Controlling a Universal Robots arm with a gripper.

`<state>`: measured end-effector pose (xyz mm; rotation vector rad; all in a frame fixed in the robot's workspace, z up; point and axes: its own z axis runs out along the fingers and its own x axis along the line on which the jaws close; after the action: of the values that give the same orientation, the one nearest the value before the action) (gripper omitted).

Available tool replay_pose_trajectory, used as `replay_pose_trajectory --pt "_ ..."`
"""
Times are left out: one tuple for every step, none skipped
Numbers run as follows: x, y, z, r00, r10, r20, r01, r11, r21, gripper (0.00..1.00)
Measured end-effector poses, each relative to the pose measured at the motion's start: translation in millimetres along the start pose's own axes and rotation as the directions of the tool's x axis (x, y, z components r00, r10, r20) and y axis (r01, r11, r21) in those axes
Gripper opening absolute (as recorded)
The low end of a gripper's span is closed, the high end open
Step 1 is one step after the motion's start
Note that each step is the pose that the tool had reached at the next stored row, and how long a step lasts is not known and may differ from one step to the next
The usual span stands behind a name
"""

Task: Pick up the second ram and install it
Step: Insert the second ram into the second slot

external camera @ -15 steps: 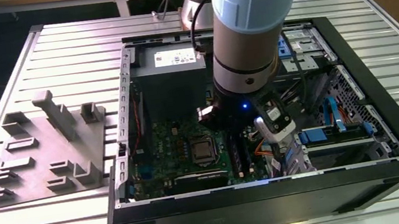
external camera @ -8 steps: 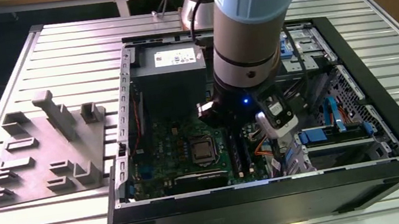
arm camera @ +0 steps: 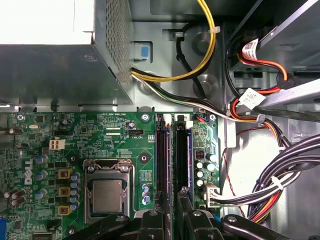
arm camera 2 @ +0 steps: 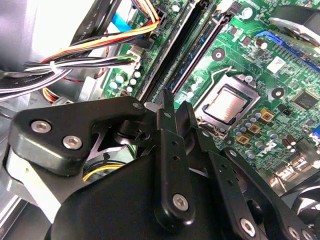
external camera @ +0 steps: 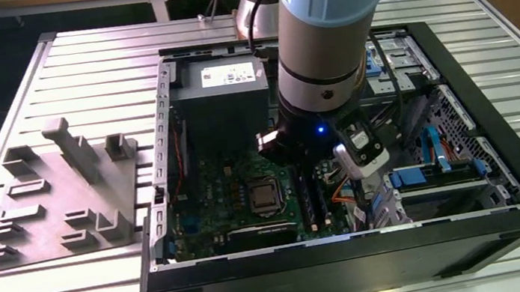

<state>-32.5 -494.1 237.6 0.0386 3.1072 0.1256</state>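
Observation:
My gripper (arm camera 2: 176, 104) is inside the open computer case (external camera: 502, 152), low over the green motherboard (arm camera: 60, 145). Its black fingers (arm camera 2: 169, 150) stand slightly open, and I see nothing between them. The tips hover at one end of two long black memory slots (arm camera: 163, 155) that run side by side next to the processor socket. A thin stick with a blue-green edge, which I take for the second ram (arm camera 2: 200, 47), stands edge-on in the slot (arm camera: 188, 155) in line with my fingertips. In the exterior view the gripper shows at the arm's lower end.
The grey power supply (external camera: 219, 83) fills the case's far end. The processor in its socket (arm camera: 107, 192) lies beside the slots. Cable bundles (arm camera: 280, 195) and a drive cage (external camera: 435, 176) crowd the other side. A grey fixture block (external camera: 55, 195) lies on the slatted table at the exterior view's left.

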Motion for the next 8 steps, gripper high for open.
replay_pose_trajectory --pt "0.0 0.0 0.0 1.0000 0.000 0.0000 0.000 1.0000 0.0000 0.25" --pt "0.0 0.0 0.0 1.0000 0.000 0.0000 0.000 1.0000 0.0000 0.25" --pt "0.0 0.0 0.0 1.0000 0.000 0.0000 0.000 1.0000 0.0001 0.25" --pt "0.0 0.0 0.0 1.0000 0.000 0.0000 0.000 1.0000 0.0001 0.24" --pt "0.0 0.0 0.0 1.0000 0.000 0.0000 0.000 1.0000 0.0001 0.24" --pt "0.0 0.0 0.0 1.0000 0.000 0.0000 0.000 1.0000 0.0001 0.17" --pt "0.0 0.0 0.0 1.0000 0.000 0.0000 0.000 1.0000 0.0001 0.11" --pt "0.0 0.0 0.0 1.0000 0.000 0.0000 0.000 1.0000 0.0001 0.11"
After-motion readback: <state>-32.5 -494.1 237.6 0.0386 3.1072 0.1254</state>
